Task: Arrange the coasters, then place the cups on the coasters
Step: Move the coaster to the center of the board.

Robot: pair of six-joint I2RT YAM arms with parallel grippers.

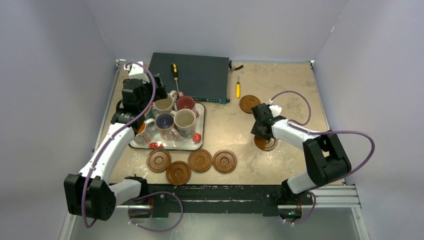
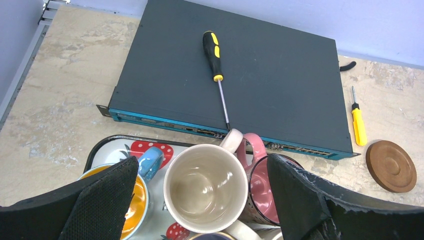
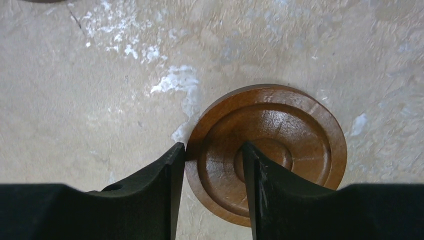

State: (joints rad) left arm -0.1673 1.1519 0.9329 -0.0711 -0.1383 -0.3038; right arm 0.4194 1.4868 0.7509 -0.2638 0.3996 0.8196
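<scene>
Right hand (image 3: 212,150) half-spread, straddling coaster (image 3: 300,130) rim at its 9 o'clock side; cannot tell if truly pinching. Four-coaster row (image 1: 200,160) lies 8 o'clock from it, top view.

Six coasters (image 1: 224,161), six cups (image 1: 184,121) visible from above, two screwdrivers (image 1: 175,72), one tray (image 1: 175,148), one dark box (image 1: 197,77)

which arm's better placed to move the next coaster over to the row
Right: the right end effector straddles the rim of a stray coaster. The left end effector hangs open above the cups on the tray.
</scene>
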